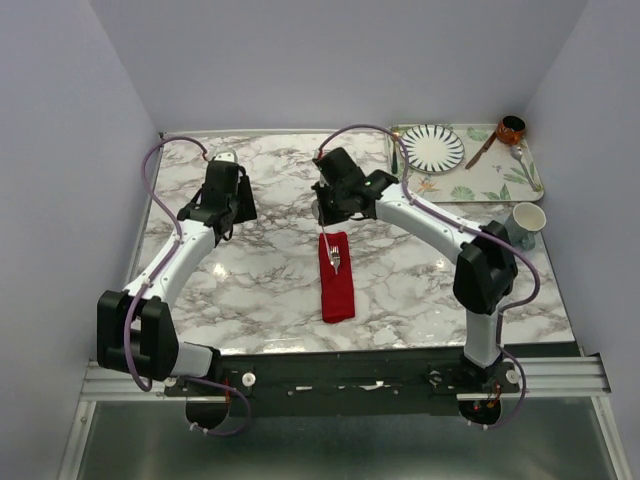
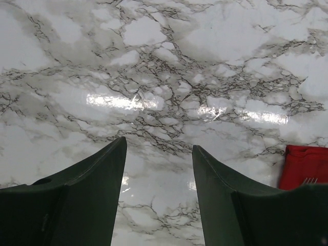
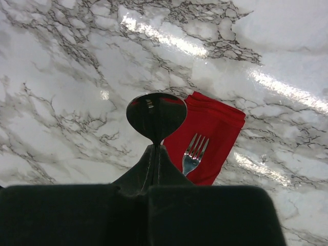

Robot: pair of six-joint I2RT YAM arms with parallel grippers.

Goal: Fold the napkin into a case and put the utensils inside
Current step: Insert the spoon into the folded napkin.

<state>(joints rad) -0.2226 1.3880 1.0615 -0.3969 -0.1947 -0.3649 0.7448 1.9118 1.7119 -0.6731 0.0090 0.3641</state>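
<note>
One spoon (image 3: pixel 156 119) pinched in right tool (image 3: pixel 155 149), case (image 3: pixel 218 125) just beside, fork (image 3: pixel 194 154) atop

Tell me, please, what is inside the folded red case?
The fork shows only its tined head, lying on the case near its far end. Its handle is out of sight, apparently covered by the cloth; anything else inside is hidden.

The top external camera looks down from above and behind the arm bases, taking in the whole worktop (image 1: pixel 420 290). The left wrist camera sits low over bare marble, the case (image 2: pixel 305 163) at its right edge. The right wrist camera peers closely down past the spoon (image 3: pixel 155 117) in the right pincer (image 3: pixel 155 149) at that same case, which all three views share.
</note>
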